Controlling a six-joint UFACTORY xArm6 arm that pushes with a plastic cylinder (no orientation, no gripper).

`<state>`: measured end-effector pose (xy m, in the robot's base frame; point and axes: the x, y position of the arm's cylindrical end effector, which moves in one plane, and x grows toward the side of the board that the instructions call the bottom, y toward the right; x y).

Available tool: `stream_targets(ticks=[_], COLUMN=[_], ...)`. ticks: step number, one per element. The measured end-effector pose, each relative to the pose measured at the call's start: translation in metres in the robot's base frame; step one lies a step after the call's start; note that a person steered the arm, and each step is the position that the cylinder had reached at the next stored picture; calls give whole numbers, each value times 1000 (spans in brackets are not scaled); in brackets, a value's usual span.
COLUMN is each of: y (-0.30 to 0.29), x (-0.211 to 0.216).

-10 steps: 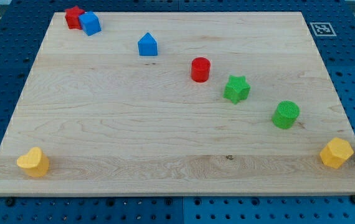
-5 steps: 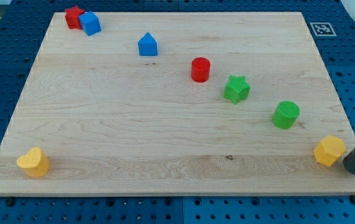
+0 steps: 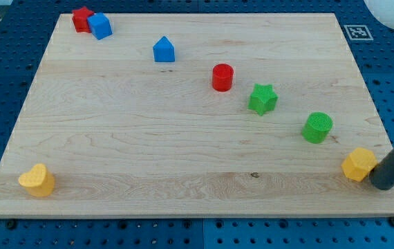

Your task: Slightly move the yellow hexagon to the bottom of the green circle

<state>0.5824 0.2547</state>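
Observation:
The yellow hexagon (image 3: pixel 358 164) lies near the bottom right corner of the wooden board (image 3: pixel 183 124). The green circle (image 3: pixel 317 128) stands up and to the left of it, a short gap apart. My tip (image 3: pixel 385 181) is the lower end of a dark rod that comes in from the view's right. It touches the hexagon's right side, slightly below its middle.
A green star (image 3: pixel 262 99), a red cylinder (image 3: pixel 222 77) and a blue house-shaped block (image 3: pixel 164 50) run in a diagonal up to the left. A red star (image 3: pixel 81 18) and a blue block (image 3: pixel 100 26) sit at the top left corner. A yellow heart (image 3: pixel 36 180) lies at the bottom left.
My tip has come in from the right edge and moved left. The yellow hexagon has slid left, from about the board's right edge toward below the green circle.

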Motion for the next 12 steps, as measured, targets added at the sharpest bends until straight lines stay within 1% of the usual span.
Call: stream_targets(ticks=[3, 4, 5, 7, 9, 10, 12], y=[-21, -38, -57, -122, -132, -148, -147], x=[-2, 4, 10, 10, 10, 8, 8])
